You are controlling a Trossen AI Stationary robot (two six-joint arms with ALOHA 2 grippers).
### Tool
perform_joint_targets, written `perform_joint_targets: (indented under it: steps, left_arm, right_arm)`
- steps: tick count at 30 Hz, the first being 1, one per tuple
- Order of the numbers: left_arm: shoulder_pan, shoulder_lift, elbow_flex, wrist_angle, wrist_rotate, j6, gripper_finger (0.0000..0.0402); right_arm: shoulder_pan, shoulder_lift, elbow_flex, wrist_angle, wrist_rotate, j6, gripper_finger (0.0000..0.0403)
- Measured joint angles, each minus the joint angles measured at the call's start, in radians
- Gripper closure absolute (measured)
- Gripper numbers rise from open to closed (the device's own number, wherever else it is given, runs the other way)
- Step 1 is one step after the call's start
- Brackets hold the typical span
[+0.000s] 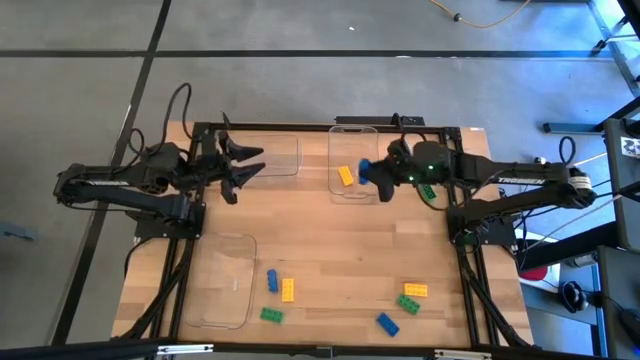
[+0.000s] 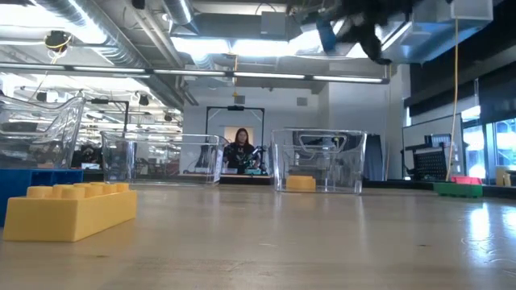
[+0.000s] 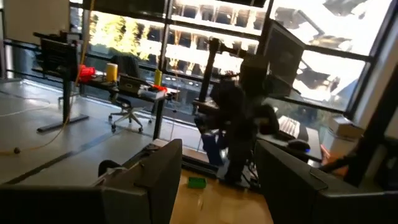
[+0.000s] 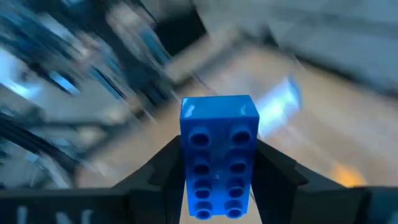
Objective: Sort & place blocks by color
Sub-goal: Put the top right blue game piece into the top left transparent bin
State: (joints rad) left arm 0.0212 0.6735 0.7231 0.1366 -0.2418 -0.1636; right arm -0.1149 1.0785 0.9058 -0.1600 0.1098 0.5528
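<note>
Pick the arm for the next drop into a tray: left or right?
Left. The right gripper already pinches a blue studded plastic brick and hangs at the edge of the clear plastic tray holding a yellow brick. The left gripper holds nothing yet, over the table's far left, but will take the blue brick from the right.

Your counter [image 1: 330, 240] is light wood w/ a dark frame. On it: three clear trays, one at back left [image 1: 275, 157], one at back centre [image 1: 354, 165] w/ a yellow block [image 1: 346, 176] inside, one at front left [image 1: 222, 281]. Loose blocks up front: blue [image 1: 272, 281], yellow [image 1: 288, 290], green [image 1: 271, 315]; to the right, yellow [image 1: 416, 290], green [image 1: 409, 303], blue [image 1: 388, 323]. Another green [image 1: 427, 191] sits at back right.
</note>
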Motion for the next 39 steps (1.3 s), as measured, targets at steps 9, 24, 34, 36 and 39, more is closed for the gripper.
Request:
perform_joint_targets:
  steps: [9, 24, 34, 36, 39]
  left_arm:
    - [0.0, 0.021, 0.0, 0.006, 0.07, 0.012, 0.0207]
    - [0.019, 0.344, 0.117, 0.044, 0.133, -0.232, 0.0173]
    - [0.028, 0.69, 0.339, 0.039, 0.251, -0.194, 0.013]
    - [0.028, 0.735, 0.363, 0.036, 0.262, -0.185, 0.0129]
    - [0.028, 0.789, 0.384, 0.084, 0.264, -0.173, 0.0129]
  right_arm:
    - [0.014, 0.013, -0.002, 0.135, -0.009, -0.102, 0.0261]
    - [0.014, 0.023, -0.002, 0.149, -0.163, -0.157, 0.0261]
    - [0.014, 0.049, -0.001, 0.221, -0.264, -0.193, 0.0261]
    - [0.015, 0.049, -0.001, 0.243, -0.272, -0.195, 0.0261]
    - [0.023, 0.049, 0.0, 0.275, -0.295, -0.195, 0.0261]
